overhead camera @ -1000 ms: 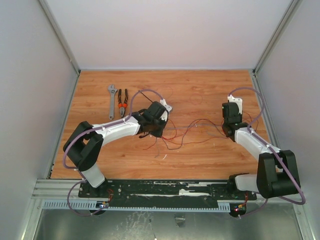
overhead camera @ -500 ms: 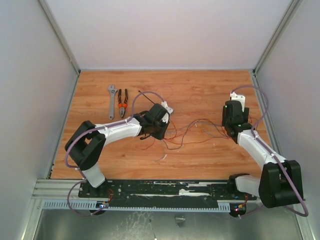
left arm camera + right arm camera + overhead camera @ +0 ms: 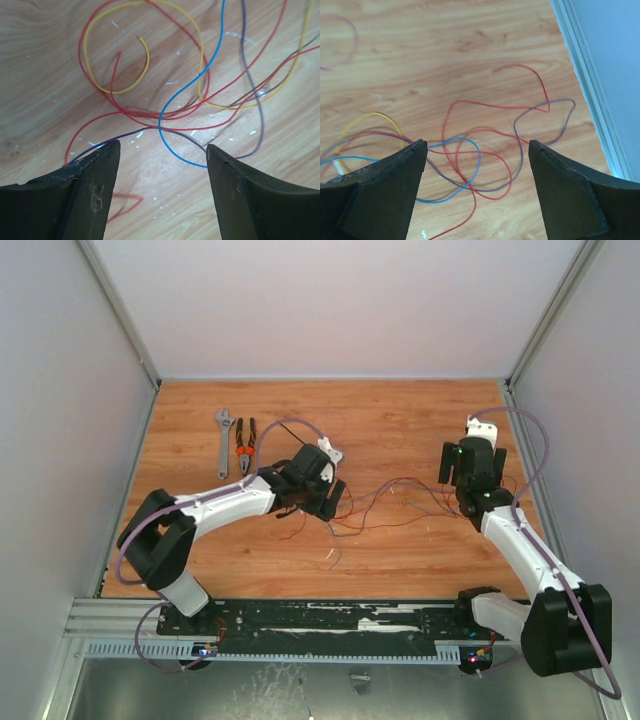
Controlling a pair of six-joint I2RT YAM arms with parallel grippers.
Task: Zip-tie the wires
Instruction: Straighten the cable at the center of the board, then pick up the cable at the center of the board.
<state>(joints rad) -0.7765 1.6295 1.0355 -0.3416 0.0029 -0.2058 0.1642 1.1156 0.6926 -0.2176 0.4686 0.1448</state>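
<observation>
Wooden table point(image 3: 400, 410) bears the wires point(image 3: 150, 120) beneath spread, empty left fingers point(image 3: 95, 190) and right fingers point(image 3: 385, 185).

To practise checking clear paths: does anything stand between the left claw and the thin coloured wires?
Nothing visible does. The open left claw hovers over the tangle of thin red, yellow, blue and purple wires on the wooden table.

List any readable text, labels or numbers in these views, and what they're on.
None: no text can be read in any view.
wrench and pliers: any stamped marks are too small to read.
wires: no printing shows on them, even in the close views.
</observation>
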